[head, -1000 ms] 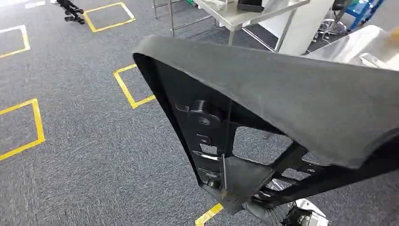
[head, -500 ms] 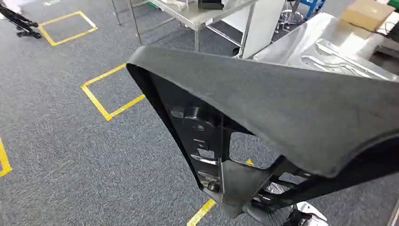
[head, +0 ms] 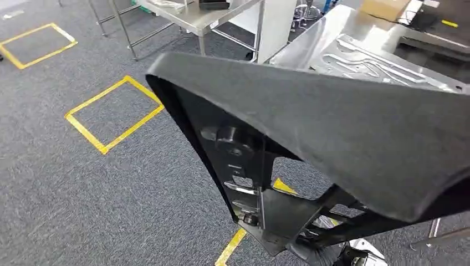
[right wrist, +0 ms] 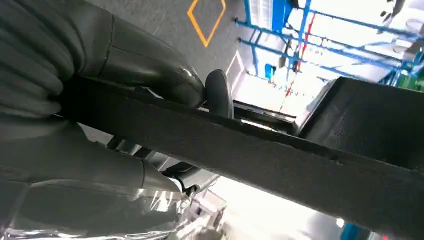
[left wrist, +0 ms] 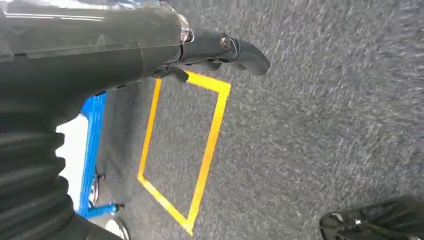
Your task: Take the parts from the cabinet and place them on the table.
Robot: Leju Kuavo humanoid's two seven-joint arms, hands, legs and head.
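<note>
- The right hand [right wrist: 125, 115] grips the large black part, a broad panel with a matte curved skin and a ribbed plastic frame on its underside [head: 332, 127]; in the right wrist view the thick grey thumb [right wrist: 150, 75] presses on one side of a dark bar of the frame and the other fingers [right wrist: 100, 172] close under it.
- In the head view a small piece of that hand [head: 327, 255] shows at the panel's lowest corner.
- The left hand [left wrist: 200, 55] holds nothing; its dark fingers [left wrist: 240, 50] lie stretched out and slightly curled above the floor.
- The black part is held up in the air in front of the robot, tilted, with its narrow corner down and its wide skin spreading up and to the right.
- Its underside shows open cut-outs, a round boss and several metal clips along one strut.
- Below lies grey carpet [head: 83, 194] marked with yellow tape squares [head: 113, 113].
- A shiny metal desk [head: 310, 47] stands beyond the part, carrying a stamped silver sheet-metal piece [head: 377, 64] and a cardboard box [head: 385, 8].
- A second steel desk on thin legs [head: 188, 19] stands farther back to the left.
</note>
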